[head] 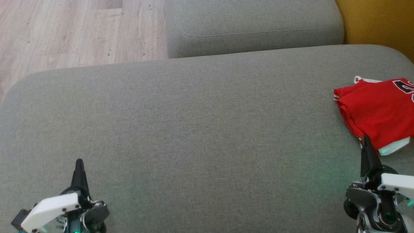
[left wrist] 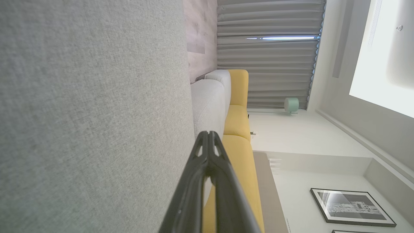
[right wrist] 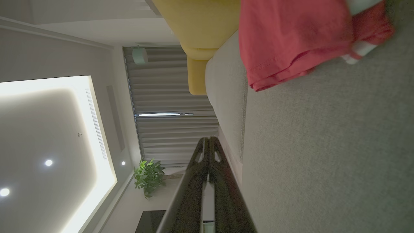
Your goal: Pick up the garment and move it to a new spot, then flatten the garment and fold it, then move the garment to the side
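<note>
Two grippers: left gripper (head: 79,161) and right gripper (head: 366,139) are both hovering low over the sofa (head: 194,129), fingers pressed together, carrying nothing.
Garment spot: the garment (head: 375,110) is lying at the sofa's right edge as a compact red bundle with white trim peeking out, seemingly folded and parked aside.
Left side: the left gripper is pointing up the grey sofa, well apart from the garment, probably idling because nothing there is needing it.
Right side: the right gripper is pointing toward the garment's near edge, tip just beside it; the wrist view is suggesting a gap rather than contact.
Stage: judging by this layout, the task is looking nearly or wholly done.
</note>
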